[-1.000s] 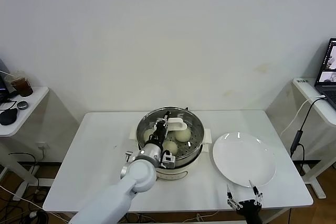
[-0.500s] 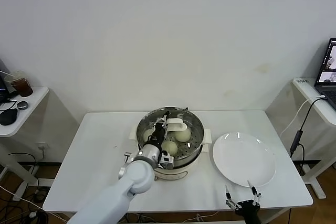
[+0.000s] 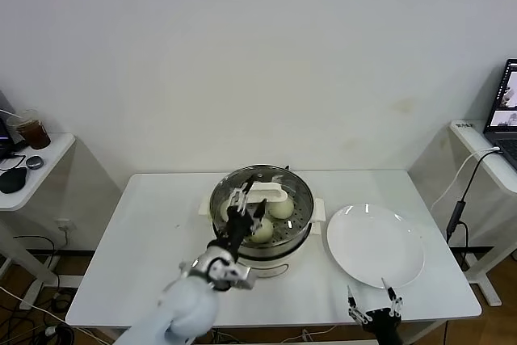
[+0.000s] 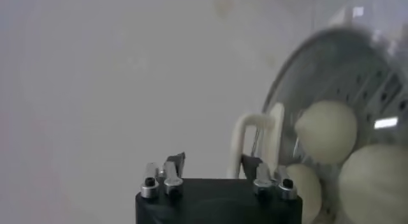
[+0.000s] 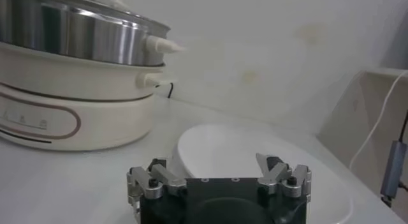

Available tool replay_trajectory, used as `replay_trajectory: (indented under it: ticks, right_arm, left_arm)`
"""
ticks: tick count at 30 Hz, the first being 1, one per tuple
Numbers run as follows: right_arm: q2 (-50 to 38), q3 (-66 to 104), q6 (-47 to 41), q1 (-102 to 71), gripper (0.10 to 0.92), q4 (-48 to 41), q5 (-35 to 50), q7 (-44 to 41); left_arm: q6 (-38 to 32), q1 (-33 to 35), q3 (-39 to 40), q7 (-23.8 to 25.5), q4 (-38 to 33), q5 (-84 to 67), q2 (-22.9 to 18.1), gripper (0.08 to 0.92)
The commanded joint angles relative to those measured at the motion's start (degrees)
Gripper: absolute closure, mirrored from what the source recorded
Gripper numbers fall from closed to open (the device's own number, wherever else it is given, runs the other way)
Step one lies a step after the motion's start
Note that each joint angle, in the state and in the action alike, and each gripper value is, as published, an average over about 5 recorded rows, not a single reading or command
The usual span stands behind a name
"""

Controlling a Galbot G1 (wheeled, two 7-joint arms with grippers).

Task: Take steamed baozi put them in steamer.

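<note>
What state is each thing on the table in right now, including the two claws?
steamer: covered, buns inside.
baozi: lying on the steamer's perforated tray.
lid: resting on the steamer.
plate: bare, beside the steamer.
left gripper: open, holding nothing, above the steamer.
right gripper: open, idle at the table's near edge.

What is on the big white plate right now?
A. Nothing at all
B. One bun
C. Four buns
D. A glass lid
A. The white plate lies bare on the table, to the right of the steamer, and the pale buns that show sit inside the steamer on its perforated tray.
</note>
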Motion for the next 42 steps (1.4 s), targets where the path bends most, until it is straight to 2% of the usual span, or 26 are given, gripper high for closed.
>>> replay_trajectory:
  ticks: [1,4,7,14,22,27,42]
  right_arm:
    - [-0.3,-0.4,0.1,-0.2,0.203,0.8,0.3,0.0]
    - [-1.0,-0.7,0.1,-0.5,0.203,1.2,1.0,0.0]
    - [-2.5,-1.7,-0.7,-1.4,0.203,2.5,3.5,-0.5]
    - [-8.3,-6.5,-3.0,-5.6,0.203,6.9,7.8,-0.6]
    - [-9.2,-7.9,-3.7,-7.9,0.203,8.9,9.4,1.6]
    - [-8.9,-8.3,-3.7,-8.8,0.203,9.3,9.5,2.5]
    - [-8.9,-7.8,-2.9,-9.6,0.203,8.9,10.1,2.7]
  left_arm:
    - [-20.7,36.6,-26.6,-10.5,-15.6,-39.8,-2.3,0.214]
    - [-24.0,45.5,-32.5,-11.7,-16.7,-48.4,-3.9,0.183]
    - [-26.6,52.3,-34.8,-12.8,-16.5,-54.0,-5.5,0.178]
    - [-32.1,58.0,-34.7,-16.0,-11.1,-55.8,-10.0,0.177]
    - [-41.0,59.1,-31.2,-12.3,-2.2,-54.0,-13.6,0.177]
    - [-45.2,59.1,-29.8,-12.0,0.4,-52.7,-14.7,0.177]
    - [-43.2,57.4,-31.2,-10.4,0.2,-52.1,-14.4,0.177]
